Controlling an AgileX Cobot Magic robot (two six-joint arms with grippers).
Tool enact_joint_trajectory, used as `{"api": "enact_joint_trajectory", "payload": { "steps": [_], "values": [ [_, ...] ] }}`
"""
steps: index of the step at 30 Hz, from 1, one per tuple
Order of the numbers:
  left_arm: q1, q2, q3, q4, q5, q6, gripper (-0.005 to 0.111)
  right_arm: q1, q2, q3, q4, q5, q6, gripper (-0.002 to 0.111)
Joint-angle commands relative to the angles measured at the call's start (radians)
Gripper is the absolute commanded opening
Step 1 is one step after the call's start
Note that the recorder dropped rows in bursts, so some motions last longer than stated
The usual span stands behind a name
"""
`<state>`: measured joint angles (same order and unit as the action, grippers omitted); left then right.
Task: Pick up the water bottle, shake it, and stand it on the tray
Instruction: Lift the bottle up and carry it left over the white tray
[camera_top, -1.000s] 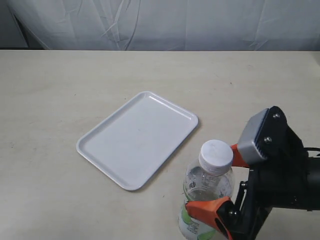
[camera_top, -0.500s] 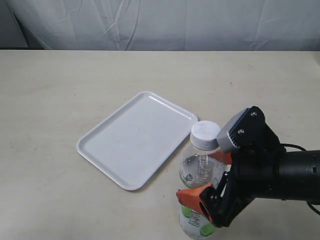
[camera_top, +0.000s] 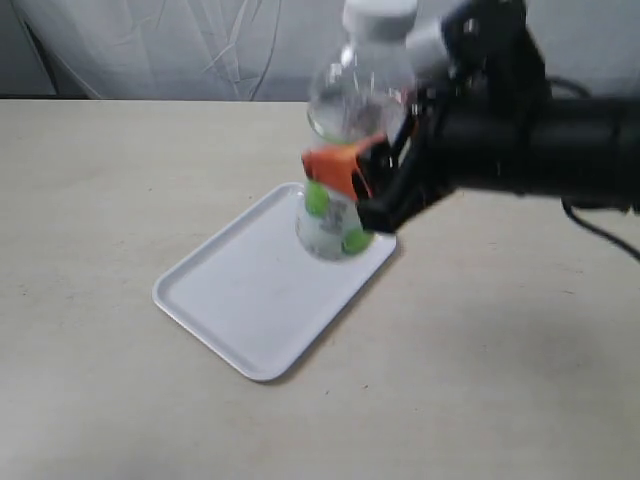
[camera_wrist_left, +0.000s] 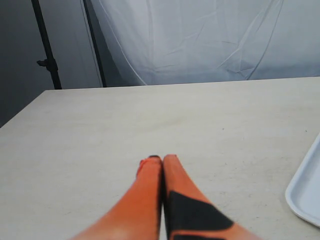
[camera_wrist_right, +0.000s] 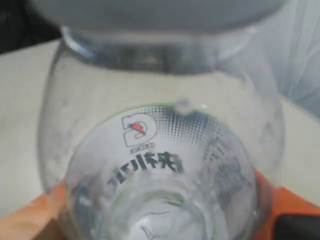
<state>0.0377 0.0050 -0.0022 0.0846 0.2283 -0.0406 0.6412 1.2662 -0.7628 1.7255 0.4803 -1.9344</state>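
Looking from outside: the black arm's orange-fingered right gripper (camera_top: 345, 170) clamps a small clear plastic water bottle (camera_top: 355, 100). The bottle is blurred, white cap up, raised off the beige table (camera_top: 100, 180) and seen before the far corner of a flat white rectangular tray (camera_top: 250, 290).
Left wrist view: the left gripper (camera_wrist_left: 157, 161) has its fingers pressed together, holding nothing; the tray edge is nearby.
Right wrist view: the water bottle fills the frame, with orange fingers (camera_wrist_right: 35, 220) on either side.

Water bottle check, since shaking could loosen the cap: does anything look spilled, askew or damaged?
Nothing stands out. The water bottle is held in the air by the right gripper, leaning slightly, with its white cap on. No liquid shows on the tray or table.
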Motion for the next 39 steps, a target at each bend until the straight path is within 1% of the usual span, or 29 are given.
{"api": "enact_joint_trajectory", "payload": {
  "steps": [1, 5, 7, 9, 14, 16, 19, 23, 26, 29, 34, 37, 39],
  "values": [
    [0.000, -0.005, 0.002, -0.001, -0.003, -0.004, 0.000, 0.001, 0.003, -0.173, 0.019, 0.028, 0.019, -0.001],
    [0.000, -0.005, 0.002, -0.001, -0.003, -0.004, 0.000, 0.070, 0.140, -0.139, 0.014, 0.013, 0.140, -0.001],
    [0.000, -0.005, 0.002, -0.001, -0.003, -0.004, 0.000, 0.116, 0.239, -0.111, -0.008, -0.007, 0.159, -0.001],
    [0.000, -0.005, 0.002, -0.001, -0.003, -0.004, 0.000, 0.143, 0.267, -0.124, -0.007, 0.018, 0.159, -0.001],
    [0.000, -0.005, 0.002, -0.001, -0.003, -0.004, 0.000, 0.182, 0.142, -0.271, -0.027, -0.047, 0.153, -0.001],
    [0.000, -0.005, 0.002, -0.001, -0.003, -0.004, 0.000, 0.190, 0.097, -0.300, -0.050, -0.062, 0.153, -0.001],
    [0.000, -0.005, 0.002, -0.001, -0.003, -0.004, 0.000, 0.198, 0.092, -0.269, -0.061, -0.068, 0.155, -0.001],
    [0.000, -0.005, 0.002, -0.001, -0.003, -0.004, 0.000, 0.198, 0.210, -0.153, -0.059, -0.094, 0.165, -0.001],
    [0.000, -0.005, 0.002, -0.001, -0.003, -0.004, 0.000, 0.198, 0.249, -0.123, -0.057, -0.105, 0.165, -0.001],
    [0.000, -0.005, 0.002, -0.001, -0.003, -0.004, 0.000, 0.198, 0.177, -0.158, -0.045, -0.067, 0.165, -0.001],
    [0.000, -0.005, 0.002, -0.001, -0.003, -0.004, 0.000, 0.198, -0.014, -0.249, -0.045, -0.075, 0.165, -0.001],
    [0.000, -0.005, 0.002, -0.001, -0.003, -0.004, 0.000, 0.198, -0.051, -0.235, -0.080, -0.119, 0.163, -0.001],
    [0.000, -0.005, 0.002, -0.001, -0.003, -0.004, 0.000, 0.198, -0.034, -0.190, -0.080, -0.154, 0.163, -0.001]
  ]
}}
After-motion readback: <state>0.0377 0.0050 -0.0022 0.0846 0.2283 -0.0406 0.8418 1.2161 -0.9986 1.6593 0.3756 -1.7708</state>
